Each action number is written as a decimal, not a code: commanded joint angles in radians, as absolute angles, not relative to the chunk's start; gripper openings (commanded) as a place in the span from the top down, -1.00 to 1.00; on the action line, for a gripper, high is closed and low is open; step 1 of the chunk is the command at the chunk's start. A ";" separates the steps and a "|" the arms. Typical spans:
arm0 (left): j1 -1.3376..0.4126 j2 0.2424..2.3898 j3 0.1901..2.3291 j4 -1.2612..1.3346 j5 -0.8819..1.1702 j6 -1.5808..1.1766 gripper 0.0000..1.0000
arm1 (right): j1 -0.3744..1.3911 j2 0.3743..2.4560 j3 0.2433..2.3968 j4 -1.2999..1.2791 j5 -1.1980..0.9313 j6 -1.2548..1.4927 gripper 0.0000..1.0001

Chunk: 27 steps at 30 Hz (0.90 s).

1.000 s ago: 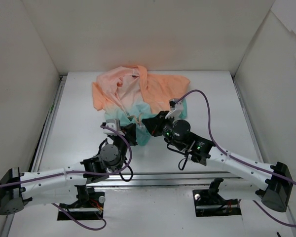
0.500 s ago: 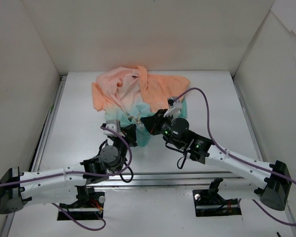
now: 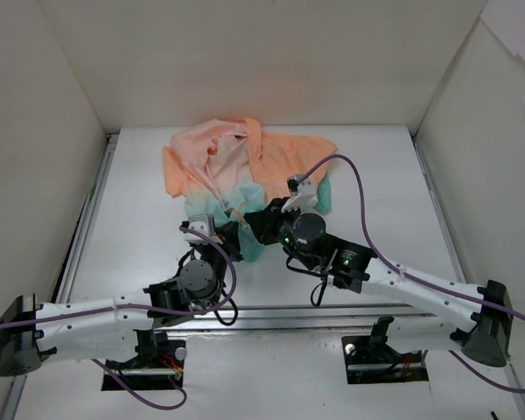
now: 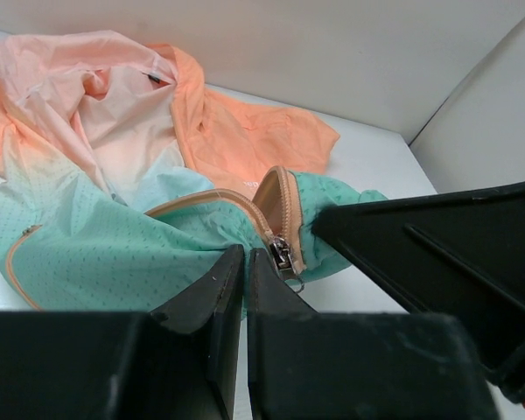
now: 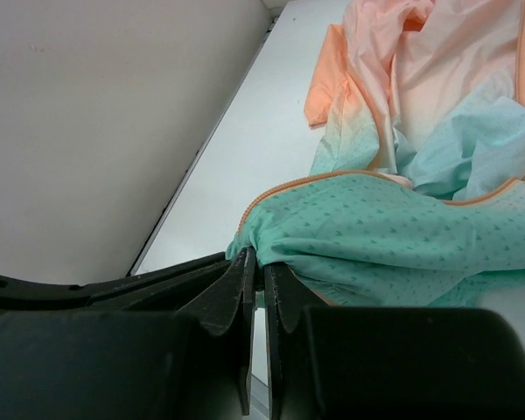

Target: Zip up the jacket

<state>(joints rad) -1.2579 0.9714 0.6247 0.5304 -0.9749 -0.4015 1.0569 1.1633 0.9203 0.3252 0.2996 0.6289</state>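
Observation:
The jacket point(image 3: 245, 162) lies crumpled at the back middle of the table, peach-orange at the far end and mint-teal at the near hem. Both grippers meet at that hem. In the left wrist view my left gripper point(image 4: 245, 255) is shut on the teal hem point(image 4: 114, 245), and the metal zipper slider point(image 4: 281, 254) sits on the orange zipper tape just right of its fingertips. My right gripper point(image 5: 261, 258) is shut on a fold of the teal hem point(image 5: 402, 227) beside an orange-trimmed edge. Seen from above, the left gripper point(image 3: 234, 234) and right gripper point(image 3: 256, 223) almost touch.
White walls close in the table on the left, back and right. A metal rail point(image 3: 87, 219) runs along the left side and another point(image 3: 271, 315) across the front by the arm bases. The right arm's purple cable point(image 3: 354, 188) loops over the jacket's right edge.
The right arm has moved slightly left, its gripper and the teal hem it holds still close to the left gripper. The left gripper has barely shifted.

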 commanded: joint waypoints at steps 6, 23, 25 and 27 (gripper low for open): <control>-1.269 0.939 0.658 0.563 -0.939 -0.382 1.00 | 1.088 1.204 0.989 0.433 0.324 0.634 1.00; -1.269 0.793 0.564 0.523 -0.666 -0.486 1.00 | 0.980 1.151 0.948 0.526 0.123 0.695 1.00; -1.269 0.807 0.583 0.497 -0.666 -0.494 1.00 | 0.979 1.150 0.954 0.514 0.124 0.690 1.00; -1.269 0.810 0.595 0.448 -0.687 -0.514 1.00 | 0.982 1.147 0.962 0.502 0.126 0.684 1.00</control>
